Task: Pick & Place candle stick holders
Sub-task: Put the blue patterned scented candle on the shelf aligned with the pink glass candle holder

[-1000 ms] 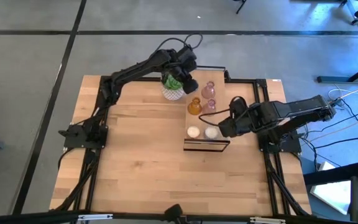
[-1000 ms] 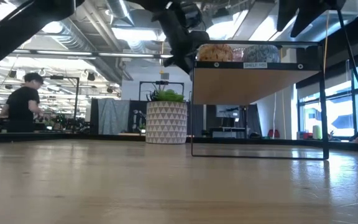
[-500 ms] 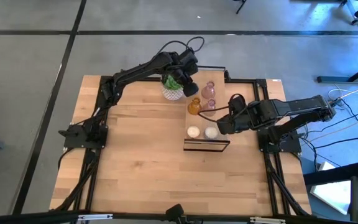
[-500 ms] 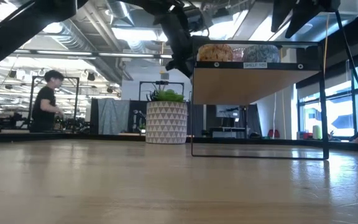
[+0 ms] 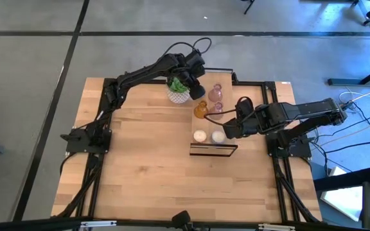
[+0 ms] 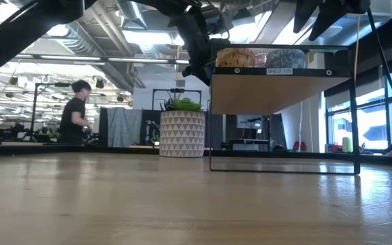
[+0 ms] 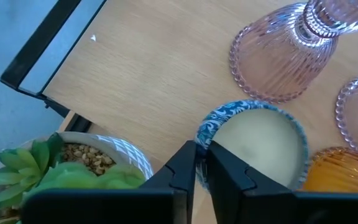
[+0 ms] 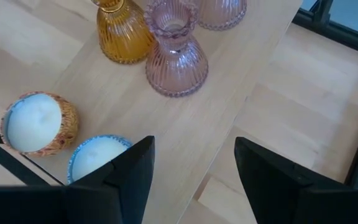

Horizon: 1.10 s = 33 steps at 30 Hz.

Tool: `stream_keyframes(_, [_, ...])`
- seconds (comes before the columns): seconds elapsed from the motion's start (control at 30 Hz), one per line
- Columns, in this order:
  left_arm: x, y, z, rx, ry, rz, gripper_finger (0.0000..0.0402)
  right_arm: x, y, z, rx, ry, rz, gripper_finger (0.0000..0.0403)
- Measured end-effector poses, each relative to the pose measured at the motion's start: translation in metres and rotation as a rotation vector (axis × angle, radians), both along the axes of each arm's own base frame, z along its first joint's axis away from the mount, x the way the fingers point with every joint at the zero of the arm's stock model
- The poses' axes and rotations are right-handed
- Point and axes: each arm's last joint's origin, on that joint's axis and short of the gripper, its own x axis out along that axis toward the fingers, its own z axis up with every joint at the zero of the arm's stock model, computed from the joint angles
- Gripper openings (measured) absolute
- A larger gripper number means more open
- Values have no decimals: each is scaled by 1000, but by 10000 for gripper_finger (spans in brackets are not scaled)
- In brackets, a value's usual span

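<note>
All three candle stick holders are up on the small wooden shelf at the back of the table. The amber one is nearest the potted plant. The two pink ones stand just beside it, all bunched close together and upright. Two candles sit side by side near the shelf's front edge.

The left gripper hangs between the plant and the amber holder. Its fingers are almost together with just a thin slit, and I honestly can't tell if they're pinching anything.

The right gripper hovers over the shelf's right side by the candles, with its fingers spread wide and nothing between them. The nearer pink holder is ahead of it.

A person is in the room behind the table.
</note>
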Motion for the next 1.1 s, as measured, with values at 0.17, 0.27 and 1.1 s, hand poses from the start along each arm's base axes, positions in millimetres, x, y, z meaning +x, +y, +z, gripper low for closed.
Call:
stream_keyframes(0.17, [0,0,0,1,-1,-2,51,0,0,0,-7,-2,-3,225])
stream_keyframes(0.27, [1,0,1,0,-9,-7,67,0,0,0,-8,-4,-7,225])
stream_keyframes(1.1, [7,16,-10,56,-6,3,2,0,-1,0,-21,-5,-7,225])
